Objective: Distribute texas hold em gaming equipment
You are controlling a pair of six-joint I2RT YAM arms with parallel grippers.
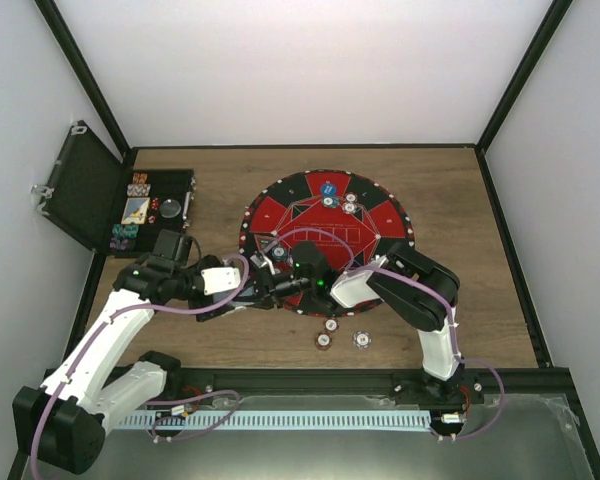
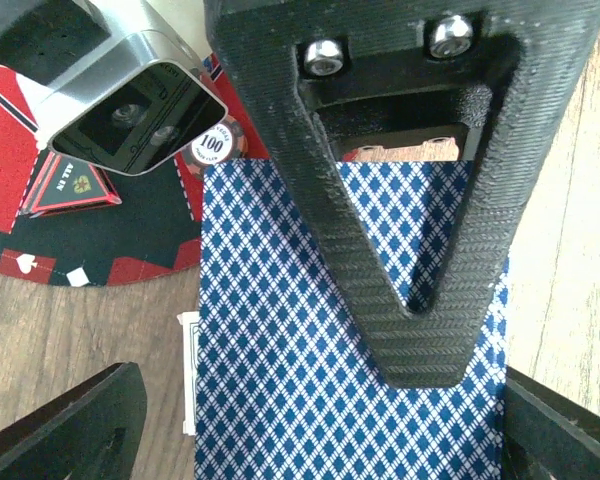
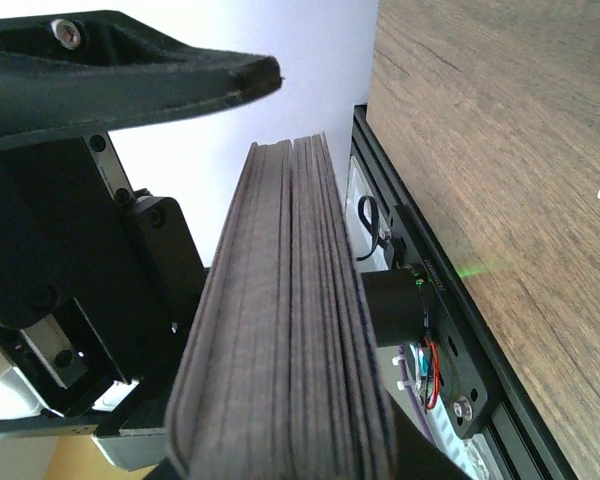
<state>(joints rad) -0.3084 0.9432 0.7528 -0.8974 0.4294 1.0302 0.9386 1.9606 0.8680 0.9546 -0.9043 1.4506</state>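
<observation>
My right gripper (image 3: 300, 300) is shut on a thick deck of playing cards (image 3: 290, 340), seen edge-on. In the left wrist view the deck's blue-and-white diamond back (image 2: 280, 380) fills the middle, with the right gripper's black V-shaped finger (image 2: 420, 330) pressed on it. My left gripper (image 2: 315, 445) stands open, its fingers (image 2: 70, 430) wide on either side of the deck. A single card (image 2: 187, 370) lies on the wood under the deck. From above, both grippers (image 1: 265, 290) (image 1: 298, 272) meet at the mat's near-left edge. A "100" chip (image 2: 212, 143) lies on the mat.
The round red-and-black mat (image 1: 375, 215) carries a blue button (image 1: 328, 187) and chips (image 1: 349, 203) at its far side. Three chips (image 1: 332, 332) lie on the wood near the front. The open black case (image 1: 80, 185) and its tray (image 1: 160, 200) stand far left.
</observation>
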